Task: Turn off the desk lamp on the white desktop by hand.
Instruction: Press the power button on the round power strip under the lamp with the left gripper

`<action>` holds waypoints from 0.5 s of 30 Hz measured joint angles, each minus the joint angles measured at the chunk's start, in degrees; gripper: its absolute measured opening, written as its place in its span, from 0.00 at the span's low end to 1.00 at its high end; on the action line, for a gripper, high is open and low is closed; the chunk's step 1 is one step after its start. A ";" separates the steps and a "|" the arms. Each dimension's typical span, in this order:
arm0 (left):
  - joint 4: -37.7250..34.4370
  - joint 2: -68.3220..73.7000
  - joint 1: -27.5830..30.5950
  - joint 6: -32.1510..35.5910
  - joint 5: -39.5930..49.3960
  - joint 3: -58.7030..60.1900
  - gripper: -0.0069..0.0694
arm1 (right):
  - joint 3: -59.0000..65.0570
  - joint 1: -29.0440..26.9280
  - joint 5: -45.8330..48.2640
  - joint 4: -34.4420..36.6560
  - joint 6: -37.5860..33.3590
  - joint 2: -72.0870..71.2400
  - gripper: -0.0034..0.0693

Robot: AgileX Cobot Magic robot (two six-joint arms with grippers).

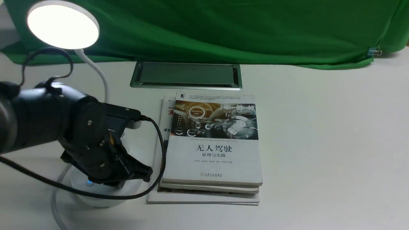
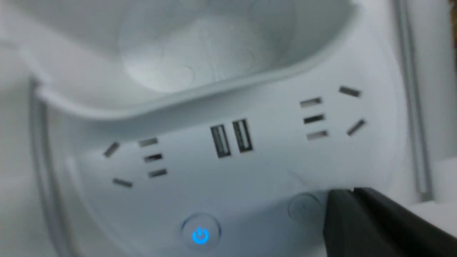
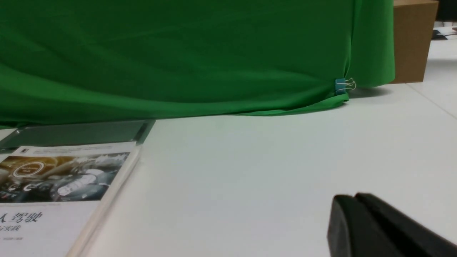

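While the desk lamp (image 1: 63,25) glows at upper left, the left hand (image 1: 144,174) meets its base (image 2: 250,178).
Claw pinched closed, tip at the unlit button (image 2: 301,207).

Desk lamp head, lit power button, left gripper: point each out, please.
Desk lamp head (image 1: 63,25): front view, centre of glowing disc.
Lit power button (image 2: 200,235): left wrist view, on the blue symbol.
Left gripper (image 2: 348,201): left wrist view, between the shut fingertips.
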 joint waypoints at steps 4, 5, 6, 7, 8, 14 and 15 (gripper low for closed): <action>0.00 -3.51 0.00 -0.18 -0.82 0.00 0.09 | 0.00 0.00 0.00 0.00 0.00 0.00 0.10; 0.07 -3.84 0.00 -0.25 -0.82 0.00 0.09 | 0.00 0.00 0.00 0.00 0.00 0.00 0.10; 0.11 -3.87 0.00 -0.30 -0.82 0.00 0.09 | 0.00 0.00 0.00 0.00 0.00 0.00 0.10; 0.18 -3.80 0.12 -0.36 -0.96 0.15 0.09 | 0.00 0.00 0.00 0.00 0.00 0.00 0.10; 0.18 -3.67 0.33 -0.36 -1.51 0.60 0.09 | 0.00 0.00 0.00 0.00 0.00 0.00 0.10; -0.71 -1.64 3.87 -0.36 -5.37 4.06 0.09 | 0.00 0.00 0.00 0.00 0.00 0.00 0.10; -1.13 -0.85 5.17 -0.29 -6.59 5.28 0.09 | 0.00 0.00 0.00 0.00 0.00 0.00 0.10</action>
